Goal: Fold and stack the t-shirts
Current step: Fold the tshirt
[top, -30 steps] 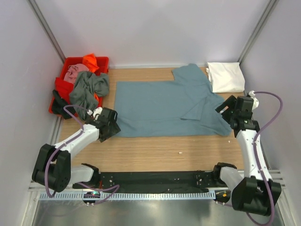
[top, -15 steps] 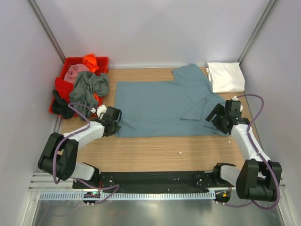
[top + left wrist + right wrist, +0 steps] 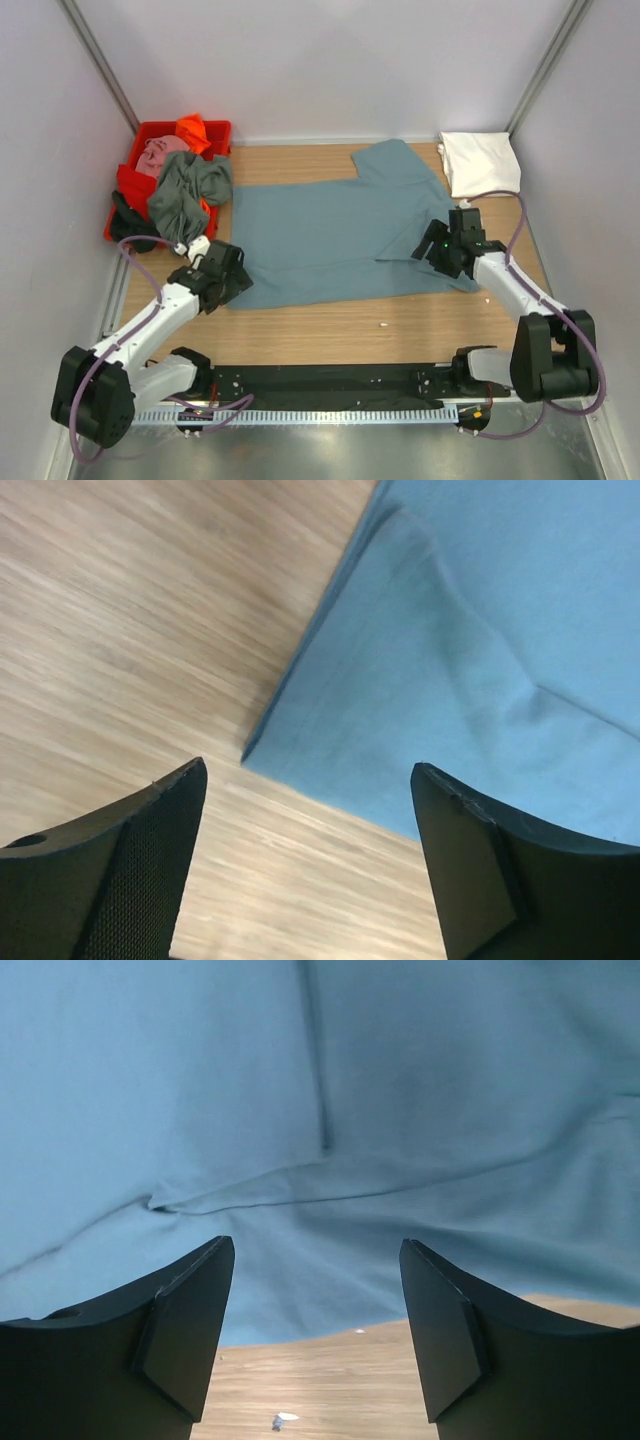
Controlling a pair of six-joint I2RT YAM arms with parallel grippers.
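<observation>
The teal shirt [image 3: 340,235] lies spread on the table [image 3: 330,325], its near-right edge hidden under the right gripper [image 3: 432,250], whose jaws stand apart over the cloth. The left gripper [image 3: 230,285] is also apart, at the shirt's near-left corner. One folded white shirt [image 3: 480,163] lies far right. A grey-green shirt [image 3: 188,192] spills from the tub [image 3: 128,190] over half-buried pink cloth [image 3: 160,152] and orange cloth [image 3: 193,128]. Bare wood runs along the near edge.

The left claw [image 3: 308,770] is hanging with its dark fingers [image 3: 130,870] spread wide at the bottom corners of the frame. Just above the gap, a corner of the teal-blue t-shirt [image 3: 480,670] is lying on the wooden surface [image 3: 130,610], filling the upper right, creases running across it
</observation>
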